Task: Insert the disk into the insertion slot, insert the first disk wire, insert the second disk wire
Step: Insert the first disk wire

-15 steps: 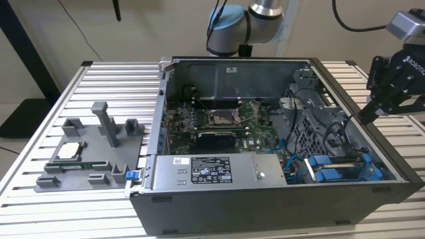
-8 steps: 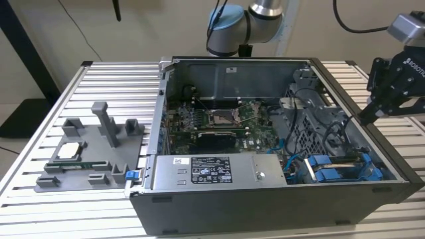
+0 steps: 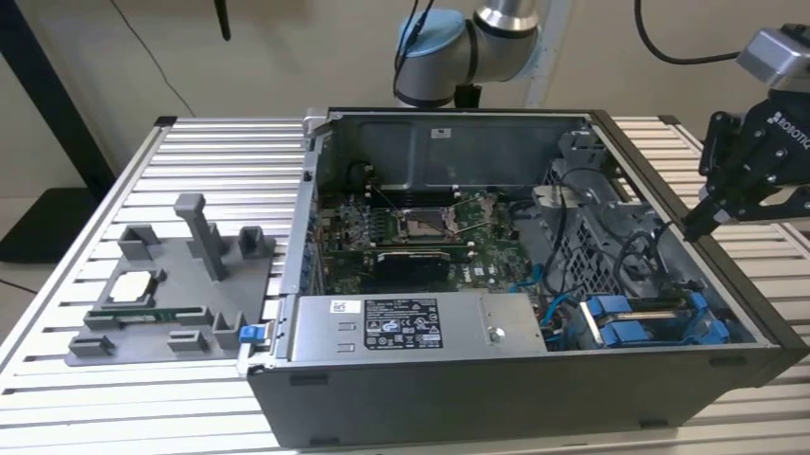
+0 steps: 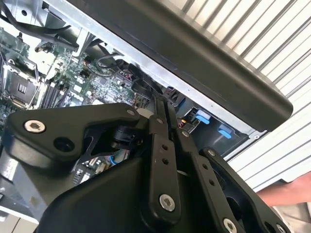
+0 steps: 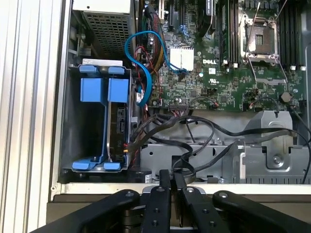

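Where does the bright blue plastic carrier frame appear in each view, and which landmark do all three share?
Exterior view: bright blue plastic carrier frame low at the exterior view's right.
Second wrist view: its blue tabs near the tips of the black claw.
First wrist view: next to a curved blue cable.
Shared landmark: square silver processor socket.

claw (image 3: 700, 224) partly beyond exterior view's right edge
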`<state>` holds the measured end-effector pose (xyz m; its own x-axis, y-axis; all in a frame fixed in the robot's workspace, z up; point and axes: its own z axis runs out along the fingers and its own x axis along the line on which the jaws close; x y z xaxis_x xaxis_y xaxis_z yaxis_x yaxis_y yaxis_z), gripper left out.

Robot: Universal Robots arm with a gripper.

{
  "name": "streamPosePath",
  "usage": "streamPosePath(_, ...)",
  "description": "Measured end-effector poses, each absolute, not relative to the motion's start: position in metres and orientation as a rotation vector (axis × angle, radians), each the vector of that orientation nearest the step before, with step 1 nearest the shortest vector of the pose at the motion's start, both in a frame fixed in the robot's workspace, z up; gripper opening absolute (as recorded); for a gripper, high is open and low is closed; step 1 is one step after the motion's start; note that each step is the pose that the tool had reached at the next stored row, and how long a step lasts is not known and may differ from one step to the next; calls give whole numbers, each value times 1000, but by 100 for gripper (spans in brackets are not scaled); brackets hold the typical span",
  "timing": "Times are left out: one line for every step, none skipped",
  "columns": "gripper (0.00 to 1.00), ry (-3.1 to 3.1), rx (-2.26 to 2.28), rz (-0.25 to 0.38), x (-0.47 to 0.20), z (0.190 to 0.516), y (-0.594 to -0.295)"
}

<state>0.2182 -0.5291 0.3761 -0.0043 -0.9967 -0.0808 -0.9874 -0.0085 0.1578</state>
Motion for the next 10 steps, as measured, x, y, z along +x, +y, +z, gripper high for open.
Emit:
streamPosePath(0,-2172,2177,-261,218,376,-529)
streamPosePath(0,-2172,2177,-261,218,376,-529)
streamPosePath(0,-2172,2177,-261,218,376,-529)
streamPosePath(0,-2172,2177,-261,218,376,-529)
streamPosePath(100,-2172,2177,-261,218,376,-529)
streamPosePath(100,-2172,2177,-261,218,376,-529)
streamPosePath(100,-2172,2177,-262,219,376,-529)
streamPosePath(100,-2172,2176,-263,221,376,-529)
streamPosePath(100,-2171,2175,-264,224,376,-529)
streamPosePath(100,-2171,2175,-265,226,376,-529)
